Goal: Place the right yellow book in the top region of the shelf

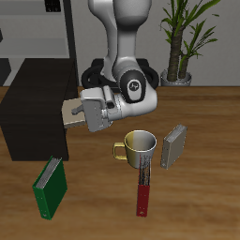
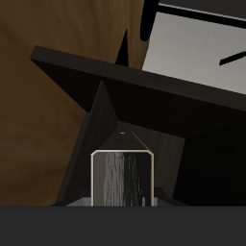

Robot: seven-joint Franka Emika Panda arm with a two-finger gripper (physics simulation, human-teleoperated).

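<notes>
My gripper (image 1: 79, 113) is turned sideways and shut on the right yellow book (image 1: 70, 112), a thin tan-grey hardback. It holds the book in the air at the edge of the black shelf (image 1: 33, 108), well below the shelf's flat top. In the wrist view the book (image 2: 123, 178) stands between the jaws, with the shelf's black edges (image 2: 163, 91) just beyond it. My gripper (image 2: 123, 197) itself shows there only as dark shapes beside the book.
A white and yellow mug (image 1: 140, 145) stands mid-table. A greyer look-alike book (image 1: 173, 146) stands beside it. A green book (image 1: 51, 186) leans near the front edge. A red and black object (image 1: 143, 190) lies in front of the mug. A potted plant (image 1: 178, 42) stands behind.
</notes>
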